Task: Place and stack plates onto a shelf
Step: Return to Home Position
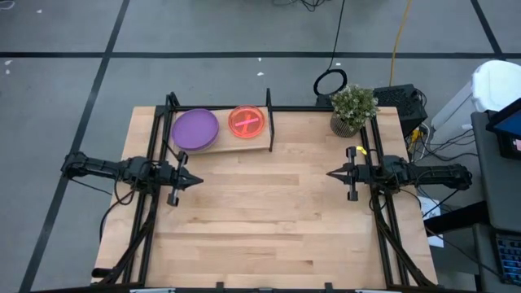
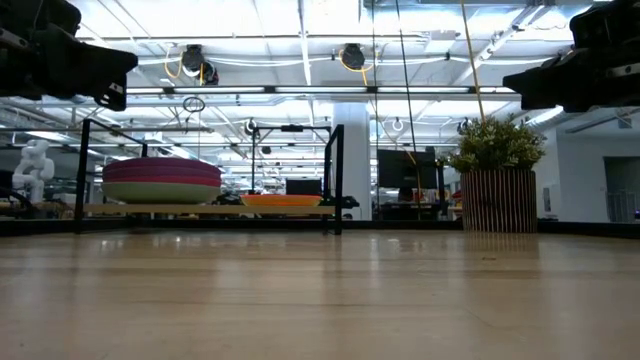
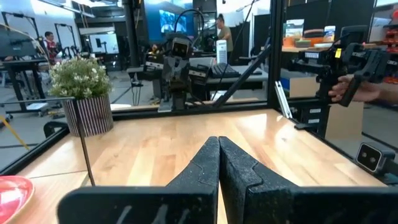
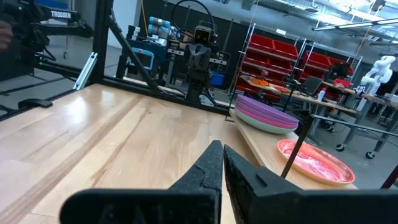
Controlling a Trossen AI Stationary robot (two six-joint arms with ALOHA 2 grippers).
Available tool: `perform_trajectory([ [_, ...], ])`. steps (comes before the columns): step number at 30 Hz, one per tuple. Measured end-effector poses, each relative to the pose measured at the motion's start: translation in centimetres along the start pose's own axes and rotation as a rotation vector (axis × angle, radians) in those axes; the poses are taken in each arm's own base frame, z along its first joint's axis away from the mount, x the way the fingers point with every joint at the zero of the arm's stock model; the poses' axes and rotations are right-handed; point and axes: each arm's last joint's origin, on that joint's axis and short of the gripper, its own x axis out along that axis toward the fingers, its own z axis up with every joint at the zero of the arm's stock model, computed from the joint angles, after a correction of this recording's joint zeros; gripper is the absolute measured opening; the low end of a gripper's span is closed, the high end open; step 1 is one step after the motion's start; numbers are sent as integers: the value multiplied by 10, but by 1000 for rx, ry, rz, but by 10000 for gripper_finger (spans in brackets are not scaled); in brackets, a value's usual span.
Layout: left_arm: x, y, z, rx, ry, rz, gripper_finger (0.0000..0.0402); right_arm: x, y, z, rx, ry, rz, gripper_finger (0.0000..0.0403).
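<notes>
Both arms hang level above the worktop [image 1: 269,220], one at each side, tips pointing inward at each other across bare wood. The left gripper [image 1: 198,181] sits by the left edge, and its wrist camera shows the two dark fingers [image 3: 205,171] pressed together, nothing between them. Same on the other side: the right gripper [image 1: 330,173] hovers by the right edge, fingers [image 4: 208,165] closed flat against each other, empty.

Now the shelf [image 1: 244,145], at the back left of the worktop. The big stack [image 1: 195,129] is on its left half, purple on top. From table height that pile [image 2: 162,178] shows purple, then magenta, then a pale green layer at the bottom. Just beside it on the right half is the small translucent stack [image 1: 247,121], pink-red on top, with orange showing underneath in the low view [image 2: 282,201]. The two piles are apart, not touching. A potted plant [image 1: 353,106] stands at the back right corner, well clear of the shelf.
</notes>
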Motion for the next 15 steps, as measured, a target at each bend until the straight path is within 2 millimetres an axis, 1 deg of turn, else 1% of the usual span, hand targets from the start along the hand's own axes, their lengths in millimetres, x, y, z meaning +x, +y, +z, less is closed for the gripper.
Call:
perform_trajectory([
  [5, 0, 0, -4, 11, 40, 0, 3, 0, 0, 0, 0, -1, -1, 0],
  [12, 0, 5, -3, 49, 34, 42, 3, 0, 0, 0, 0, -2, -2, 0],
  [15, 0, 6, -3, 45, 33, 33, 3, 0, 0, 0, 0, -2, -2, 0],
])
